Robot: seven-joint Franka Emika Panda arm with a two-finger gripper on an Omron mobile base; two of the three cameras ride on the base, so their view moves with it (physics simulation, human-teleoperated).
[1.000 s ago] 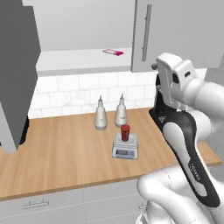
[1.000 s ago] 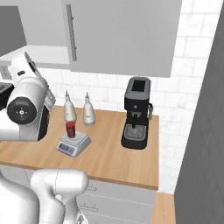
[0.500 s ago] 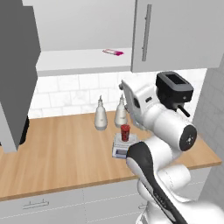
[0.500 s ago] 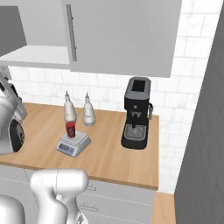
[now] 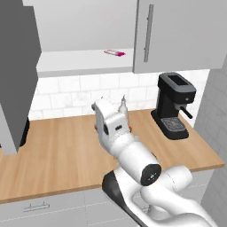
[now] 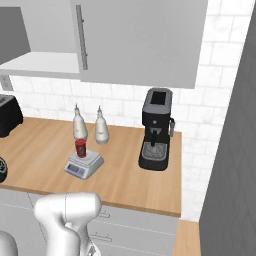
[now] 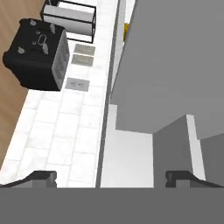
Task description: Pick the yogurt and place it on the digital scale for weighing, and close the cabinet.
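the end effector [image 7: 111, 178] has its two dark fingertips [image 7: 41, 177] set wide apart at the bottom of the hand view, with nothing between them. it looks along the edge of the cabinet [image 7: 175, 65], whose grey door panel is ahead of the fingers and whose white shelf [image 7: 127, 157] lies just beyond them; a black toaster [image 7: 37, 54] sits on the counter [image 7: 13, 87] off to one side.

the yogurt [image 6: 80, 148] stands upright on the round plate of the digital scale [image 6: 84, 164], well away from the end effector and apart from it. the scale rests on the wooden counter, just in front of two white bottles [image 6: 79, 123], with a black coffee machine [image 6: 155, 129] further to the right.

in the left base view the cabinet's left door [image 5: 17, 75] stands swung open, its right door [image 5: 177, 33] is shut, and a flat pink-white packet [image 5: 114, 53] lies on the shelf. the arm [image 5: 119, 137] reaches over the counter toward the left.
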